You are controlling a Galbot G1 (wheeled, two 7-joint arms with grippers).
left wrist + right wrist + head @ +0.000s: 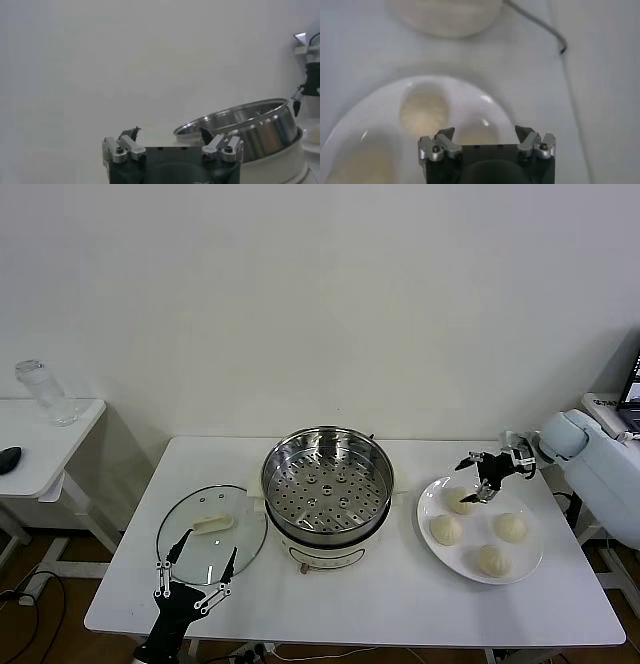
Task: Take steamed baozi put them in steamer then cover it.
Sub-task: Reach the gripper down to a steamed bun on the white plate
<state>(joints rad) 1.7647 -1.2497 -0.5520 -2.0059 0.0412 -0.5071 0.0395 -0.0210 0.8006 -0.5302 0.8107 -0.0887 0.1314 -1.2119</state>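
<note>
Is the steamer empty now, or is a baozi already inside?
Empty: the steamer shows only its bare perforated floor; all four baozi lie on the plate.

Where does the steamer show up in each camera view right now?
Head view: steamer at table centre, between the glass lid and the plate of baozi.
Left wrist view: at the frame's lower right, beyond the left end effector.
Right wrist view: not identifiable.
Shared landmark: the right end effector, also at the left wrist view's edge.

The right gripper (487,476) reaches in from the right, wrist angled downward, jaws spread wide with nothing between them. The left gripper (196,567) points upward at the near edge, fingers (176,549) splayed apart, empty.
</note>
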